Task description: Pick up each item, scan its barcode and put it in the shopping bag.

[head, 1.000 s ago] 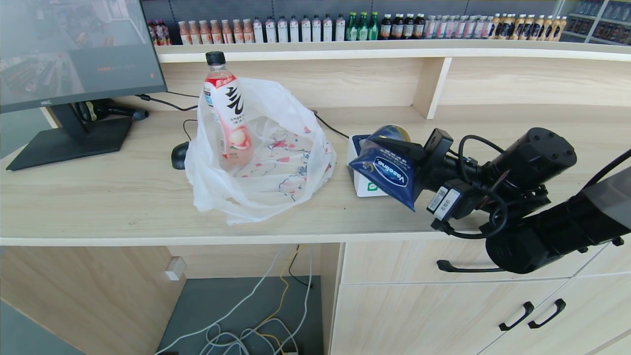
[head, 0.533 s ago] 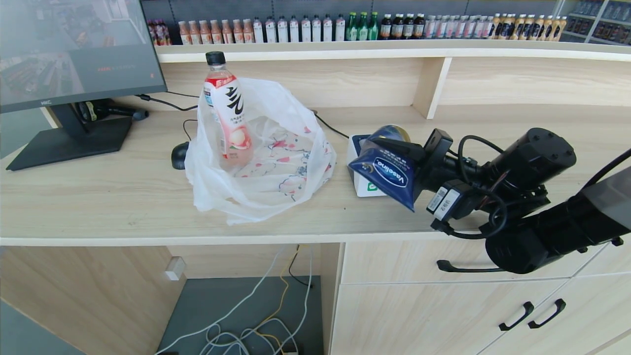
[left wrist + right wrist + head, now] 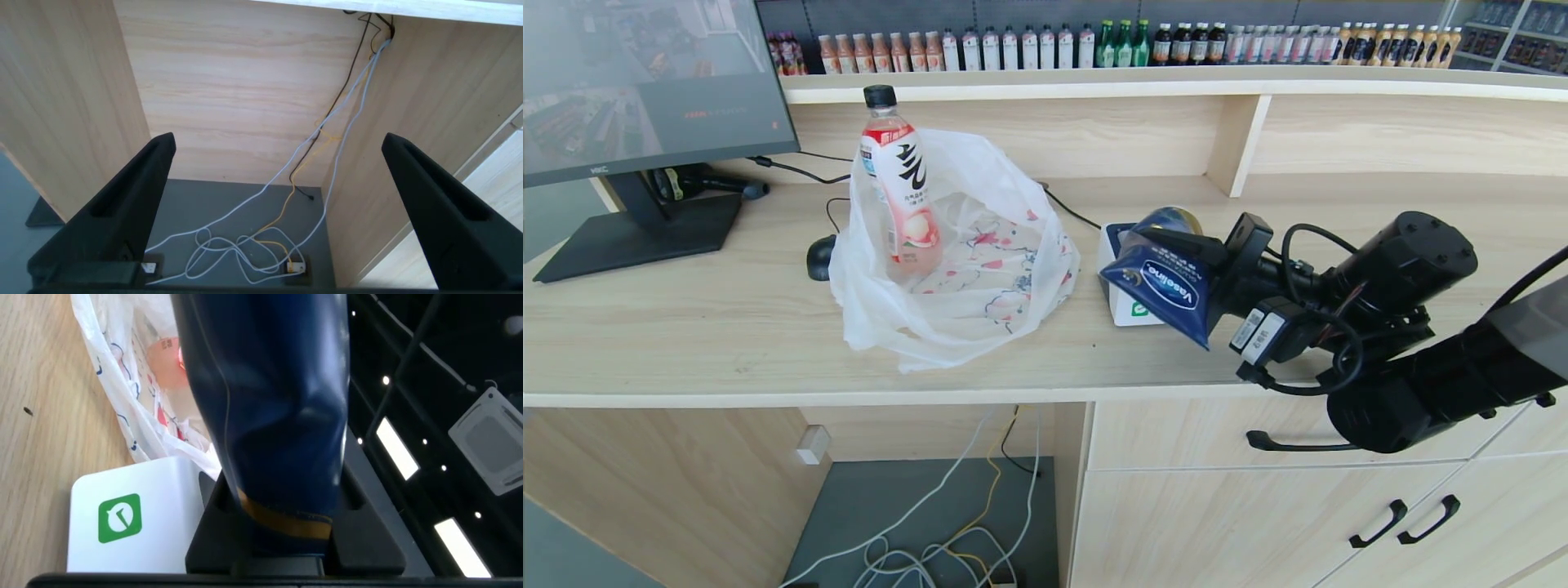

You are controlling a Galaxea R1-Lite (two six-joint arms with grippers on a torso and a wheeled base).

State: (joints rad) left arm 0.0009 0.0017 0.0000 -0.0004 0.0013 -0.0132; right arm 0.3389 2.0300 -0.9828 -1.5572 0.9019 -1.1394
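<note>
My right gripper [image 3: 1176,265] is shut on a dark blue lotion pouch [image 3: 1165,286], holding it just above the white barcode scanner box [image 3: 1127,309] with a green mark on the counter. In the right wrist view the pouch [image 3: 261,400] stands between the jaws, over the scanner box [image 3: 131,523]. The white shopping bag [image 3: 980,269] lies open to the left of the pouch, with a pink drink bottle [image 3: 898,184] standing upright in it. My left gripper [image 3: 274,212] hangs open below the counter, facing floor cables.
A monitor [image 3: 645,82] on its stand occupies the counter's far left, with a black mouse [image 3: 819,257] beside the bag. A raised shelf [image 3: 1176,86] with a divider runs behind. Cables [image 3: 931,539] lie on the floor under the counter.
</note>
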